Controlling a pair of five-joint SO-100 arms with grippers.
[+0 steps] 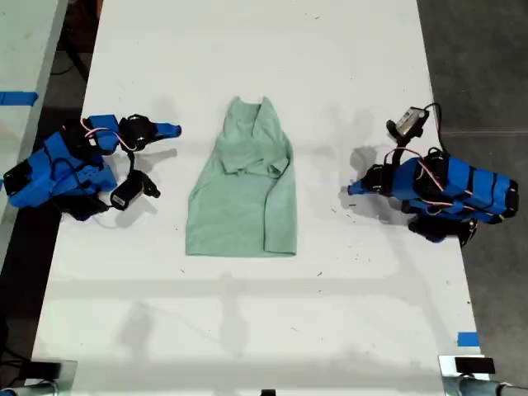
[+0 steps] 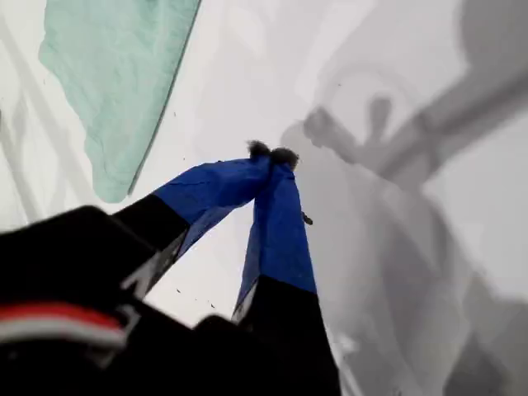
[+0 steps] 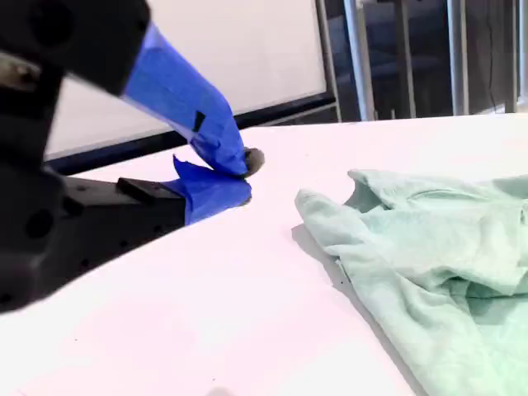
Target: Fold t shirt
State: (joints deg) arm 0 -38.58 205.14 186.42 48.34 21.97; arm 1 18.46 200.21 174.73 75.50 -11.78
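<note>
The pale mint-green t shirt [image 1: 243, 186] lies flat mid-table, narrow neck end toward the far edge, wide hem toward the near edge, with its sleeves folded in over the chest. My first gripper [image 1: 355, 188] rests at the exterior view's right, a hand's width from the t shirt, its blue fingers shut on nothing [image 2: 272, 153]; a corner of the t shirt [image 2: 115, 91] shows beyond it. My second gripper [image 1: 171, 129] lies low at the exterior view's left, pointing toward the neck end. It is shut and empty [image 3: 243, 175], and the t shirt [image 3: 421, 247] lies beside it, apart.
The white table [image 1: 264, 330] stretches around the shirt. Dark floor borders it on both sides of the exterior view. Another pale surface with blue tape [image 1: 18, 97] stands at the exterior view's far left. A blue tape mark [image 1: 468, 339] sits near the exterior view's lower right.
</note>
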